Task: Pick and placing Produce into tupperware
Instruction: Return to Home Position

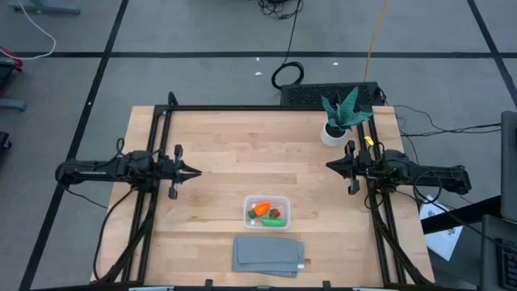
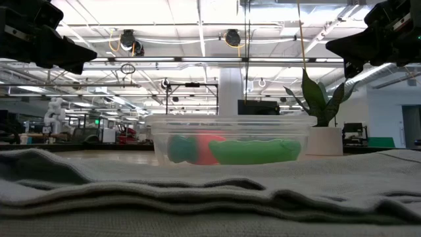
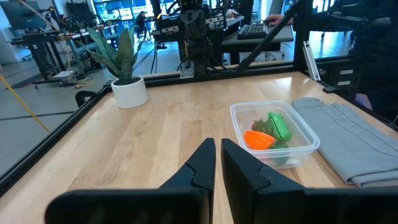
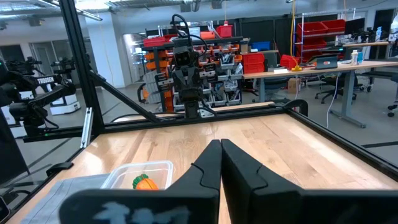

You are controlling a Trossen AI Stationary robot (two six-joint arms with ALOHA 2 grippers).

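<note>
The clear tupperware (image 1: 267, 212) stands on the table near its near edge. Inside it lie the orange carrot-like piece (image 1: 260, 209), the elongated green piece (image 1: 272, 221) and the small red piece (image 1: 276, 212). The low view shows the tupperware (image 2: 230, 139) with green and red shapes behind its wall. In the left wrist view the tupperware (image 3: 273, 133) holds the orange piece (image 3: 258, 139) and green piece (image 3: 280, 126). My left gripper (image 1: 196, 171) hovers shut at the table's left side, my right gripper (image 1: 328, 165) hovers shut at the right, both far from the tupperware.
A flat grey folded cloth (image 1: 270, 254) lies at the near edge, just in front of the tupperware. A potted green plant (image 1: 341, 118) stands at the far right corner, close to my right arm. Bare wood stretches between the two grippers.
</note>
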